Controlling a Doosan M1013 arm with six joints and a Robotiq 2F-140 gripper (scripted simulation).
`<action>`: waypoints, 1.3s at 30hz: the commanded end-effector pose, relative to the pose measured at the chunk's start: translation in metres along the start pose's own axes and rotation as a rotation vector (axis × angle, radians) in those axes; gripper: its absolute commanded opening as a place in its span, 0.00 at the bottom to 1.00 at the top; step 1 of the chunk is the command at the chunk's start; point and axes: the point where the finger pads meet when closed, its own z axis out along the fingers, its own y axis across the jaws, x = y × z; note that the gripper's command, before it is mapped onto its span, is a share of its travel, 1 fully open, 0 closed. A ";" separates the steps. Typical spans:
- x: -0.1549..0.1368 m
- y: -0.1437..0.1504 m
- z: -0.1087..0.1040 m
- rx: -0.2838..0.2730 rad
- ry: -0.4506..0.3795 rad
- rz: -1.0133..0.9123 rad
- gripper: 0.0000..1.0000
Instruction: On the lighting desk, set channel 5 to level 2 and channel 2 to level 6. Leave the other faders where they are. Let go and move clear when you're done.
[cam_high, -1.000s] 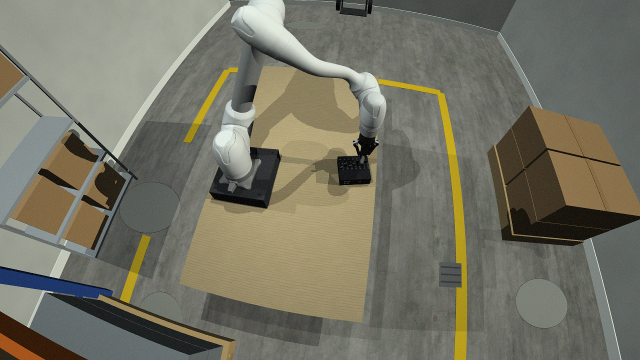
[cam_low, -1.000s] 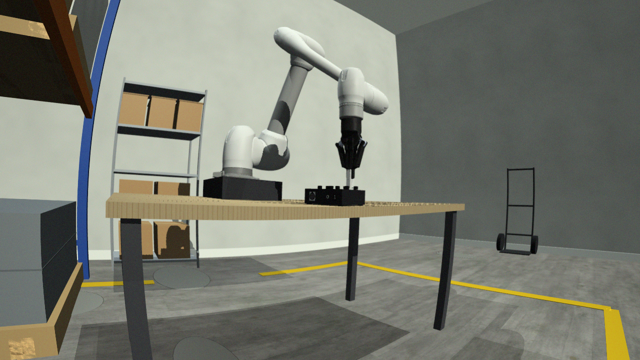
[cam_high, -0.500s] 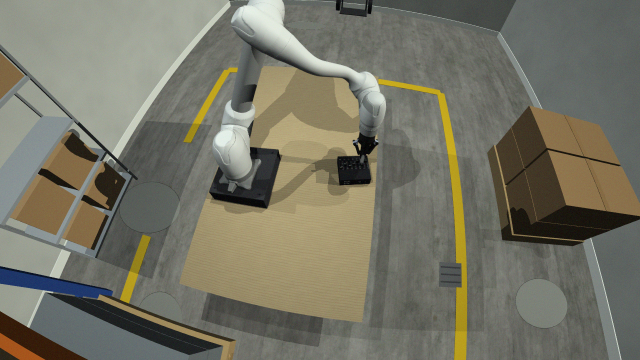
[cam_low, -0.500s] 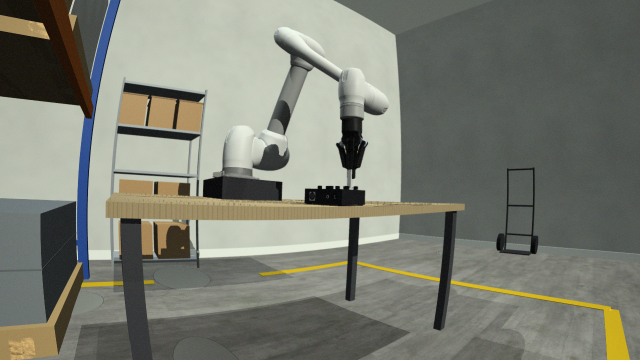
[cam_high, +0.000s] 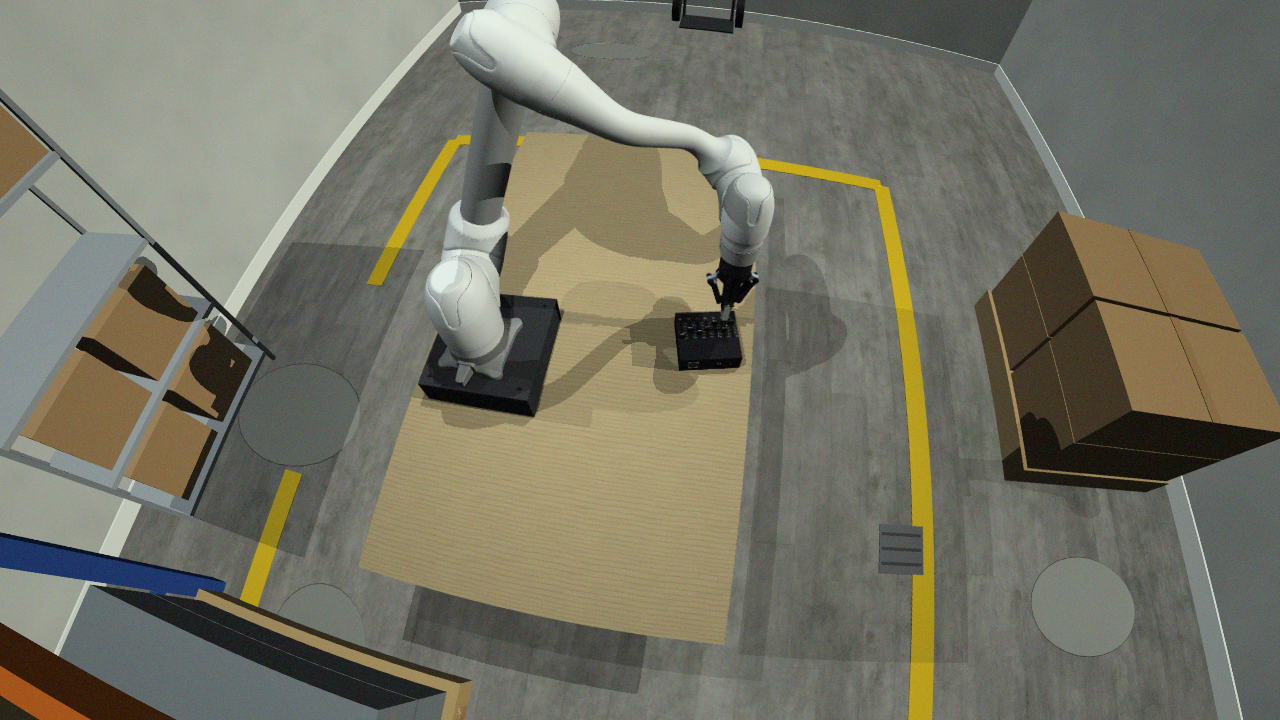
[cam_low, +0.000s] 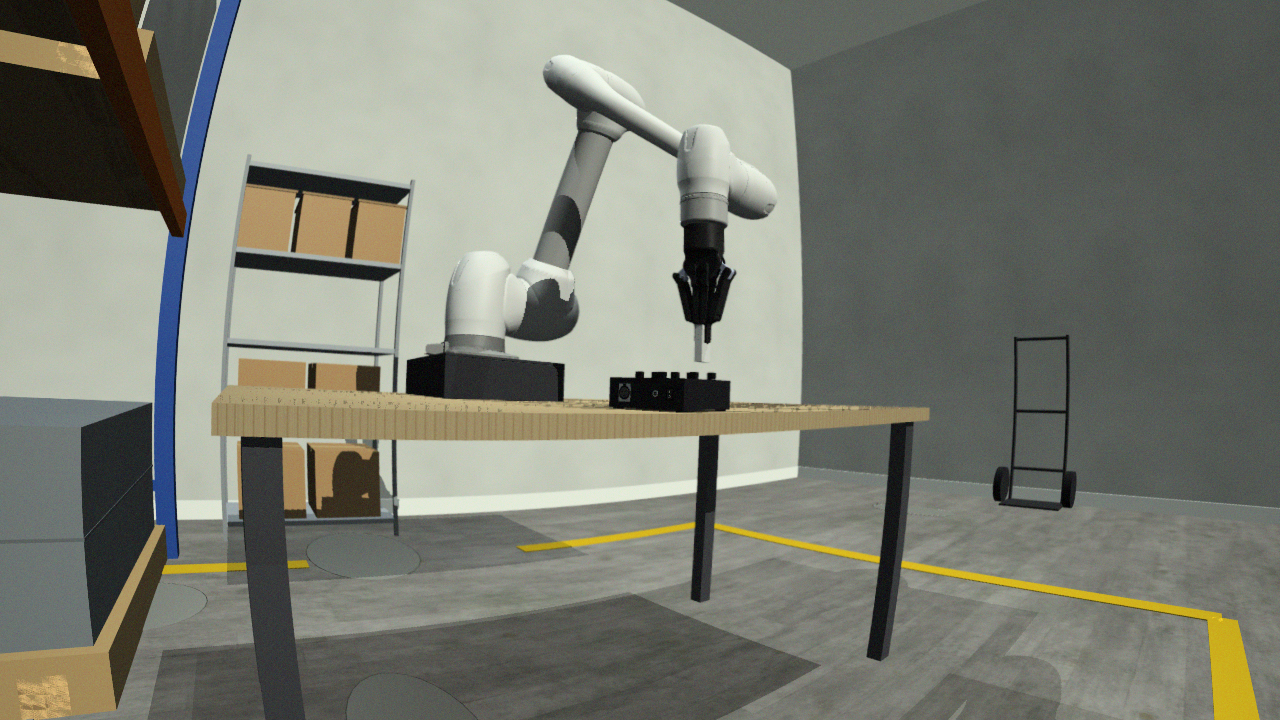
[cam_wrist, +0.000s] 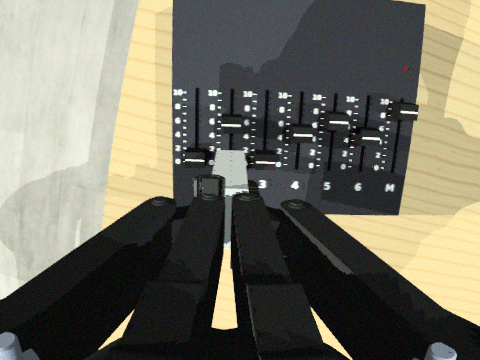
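Note:
The black lighting desk lies on the wooden table. My gripper is shut and hangs just above the desk's front edge, at channel 2. A pale rod juts down from between the fingertips. In the wrist view the channel 2 fader sits near 6 and the channel 5 fader near 6. The channel 1 fader and the channel 3 fader sit low.
The arm's black base stands on the table left of the desk. A shelf with boxes, stacked cartons and a hand truck stand on the floor around the table.

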 end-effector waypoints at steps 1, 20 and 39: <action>0.000 0.000 -0.009 0.000 0.000 0.000 0.10; 0.000 0.000 -0.015 0.000 0.000 0.000 0.10; 0.009 0.010 -0.015 0.000 0.000 0.497 0.10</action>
